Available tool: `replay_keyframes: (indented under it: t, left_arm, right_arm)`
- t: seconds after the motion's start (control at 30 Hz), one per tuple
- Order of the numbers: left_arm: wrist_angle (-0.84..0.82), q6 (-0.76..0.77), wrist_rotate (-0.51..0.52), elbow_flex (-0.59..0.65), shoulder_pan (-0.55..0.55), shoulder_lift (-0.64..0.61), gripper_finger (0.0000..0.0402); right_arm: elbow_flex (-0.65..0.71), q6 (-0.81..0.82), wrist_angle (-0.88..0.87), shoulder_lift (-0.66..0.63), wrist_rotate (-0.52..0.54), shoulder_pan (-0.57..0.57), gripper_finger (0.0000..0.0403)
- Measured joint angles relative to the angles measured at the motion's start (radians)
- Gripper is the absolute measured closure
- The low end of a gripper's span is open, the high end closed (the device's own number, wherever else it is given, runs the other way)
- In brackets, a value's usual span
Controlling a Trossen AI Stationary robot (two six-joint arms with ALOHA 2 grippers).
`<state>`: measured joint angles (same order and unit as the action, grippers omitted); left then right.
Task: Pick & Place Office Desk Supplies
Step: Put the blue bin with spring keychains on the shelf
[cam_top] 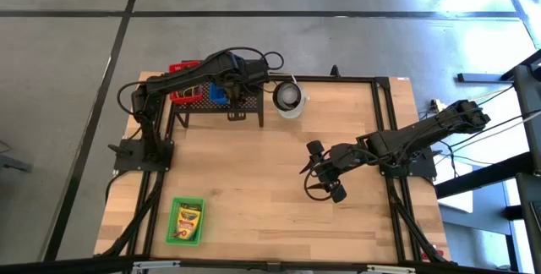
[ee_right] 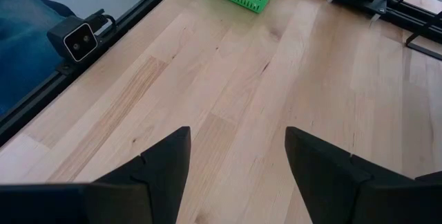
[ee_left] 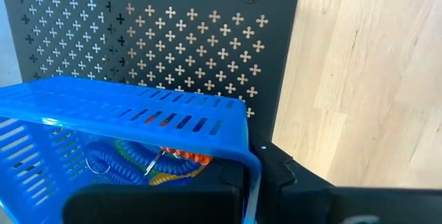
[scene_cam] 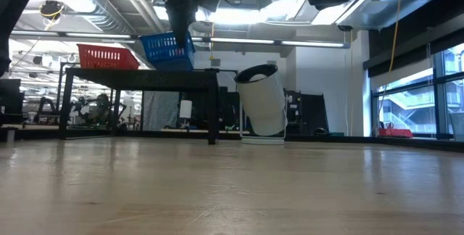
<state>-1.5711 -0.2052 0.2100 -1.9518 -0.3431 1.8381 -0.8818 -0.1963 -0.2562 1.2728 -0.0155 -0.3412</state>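
A blue basket [ee_left: 124, 124] of coiled loops [ee_left: 131, 165], seemingly tilted, is gripped by the closed left gripper [cam_top: 232, 88] over the black stand [cam_top: 199, 105]; the right gripper [cam_top: 324, 178] is held open and empty.

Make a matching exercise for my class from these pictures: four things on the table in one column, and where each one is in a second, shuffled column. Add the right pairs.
Things
1. blue basket
2. red basket
3. green basket
4. white cup

Places
A. on the bare wood at the near left of the table, with a crayon box in it
B. on the black stand, away from any gripper
C. beside the stand, on the tabletop
D. on the stand, tilted, its rim in the shut left gripper

Pairs: 1-D, 2-B, 3-A, 4-C
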Motion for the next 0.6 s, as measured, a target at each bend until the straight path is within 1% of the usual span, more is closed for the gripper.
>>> replay_keyframes:
  t: [0.6]
  left_arm:
    - [0.0,0.001,0.014,0.0,0.008,0.0,0.0398]
  right_arm:
    - [0.0,0.0,0.0,0.0,0.0,0.0,0.0166]
